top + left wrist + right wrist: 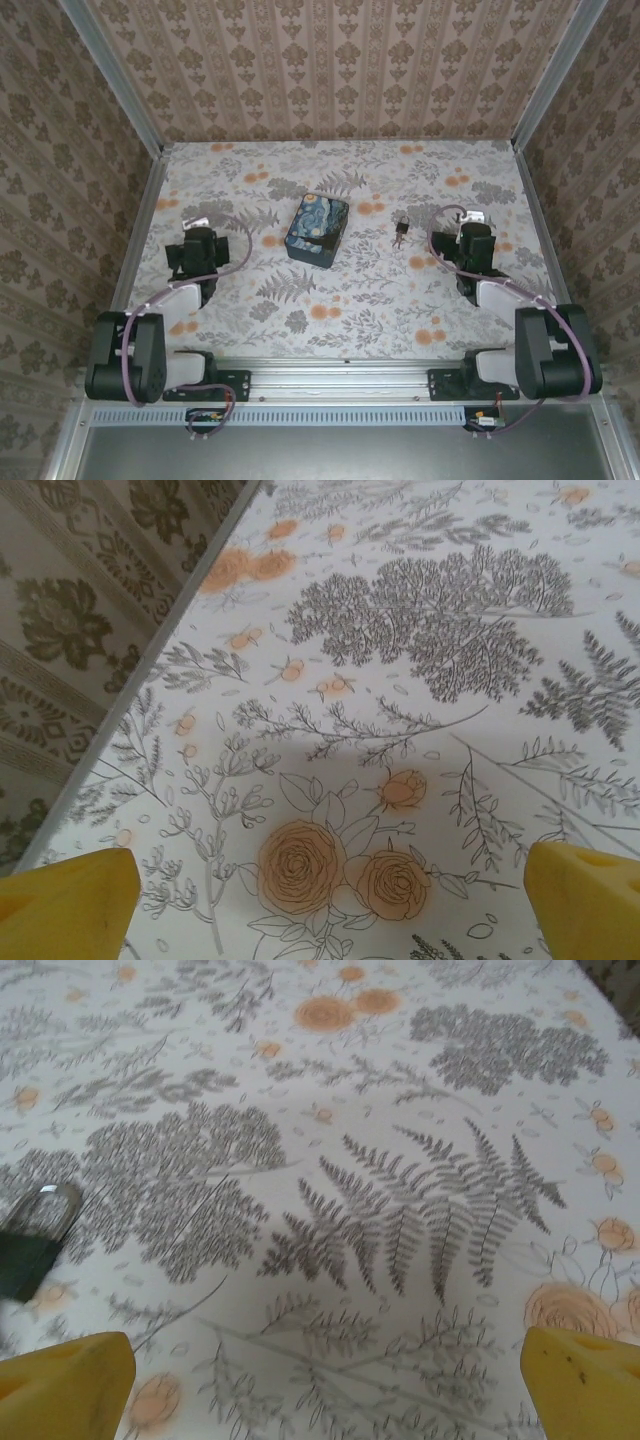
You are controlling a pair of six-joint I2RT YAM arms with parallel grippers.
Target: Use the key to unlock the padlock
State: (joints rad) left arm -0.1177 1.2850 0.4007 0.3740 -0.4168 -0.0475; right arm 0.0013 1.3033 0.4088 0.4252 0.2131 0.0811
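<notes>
One padlock (pixel 402 232) down flat on the tabletop (pixel 350 300), right of centre, between one patterned box (pixel 318 231) and the right end effector (pixel 471 222). Two arms in play: right end effector and left end effector (pixel 200 222) both spread wide, gripping nothing. Bare tabletop all round the padlock, side walls well apart from it.

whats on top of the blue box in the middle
Nothing lies on the blue box; the dark patch at the front edge of its top is part of its print. The top covers whatever is inside.
</notes>
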